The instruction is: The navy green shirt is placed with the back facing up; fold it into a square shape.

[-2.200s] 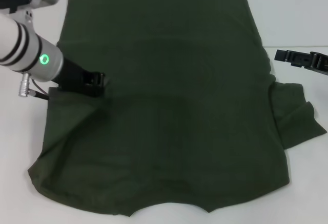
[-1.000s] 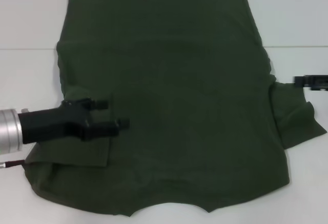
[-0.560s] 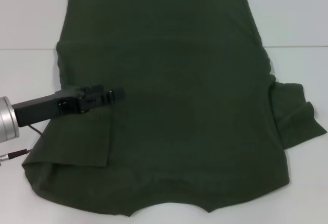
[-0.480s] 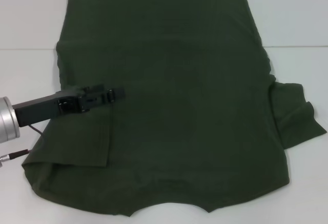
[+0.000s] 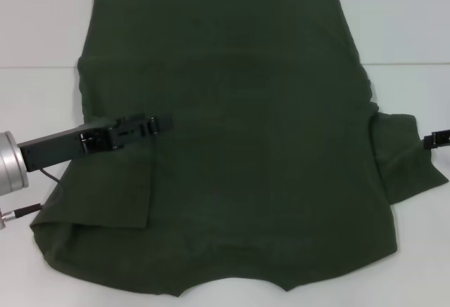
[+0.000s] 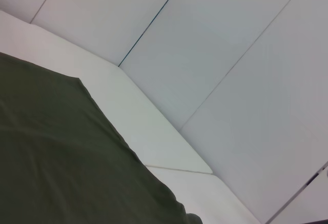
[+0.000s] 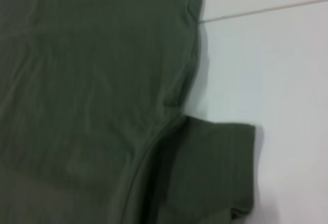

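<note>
The navy green shirt (image 5: pixel 239 145) is spread flat over a white table (image 5: pixel 42 33), filling most of the head view, with its straight hem toward twelve o'clock and its curved neckline edge toward six o'clock. No buttons are seen on the upturned face. The sleeve on the robot's left has been laid inward over the body of the shirt, so that a folded panel (image 5: pixel 112 194) with a straight edge is seen at about eight o'clock from the shirt's middle. The sleeve on the robot's right (image 5: pixel 404 156) is spread outward on the table at about three o'clock, its cuff edge rumpled. The left gripper (image 5: pixel 160 123) is reached in from nine o'clock over the shirt, near the upper edge of the folded panel; no cloth is held between its dark fingers, but whether they are open or closed cannot be told. The right gripper (image 5: pixel 437 139) is glimpsed only as a small dark part at the view's three o'clock border, just beside the outspread sleeve, and its state cannot be told. In the right wrist view the shirt's side seam and the outspread sleeve are shown against the table, a seam line in the tabletop (image 7: pixel 266 9) being visible.
</note>
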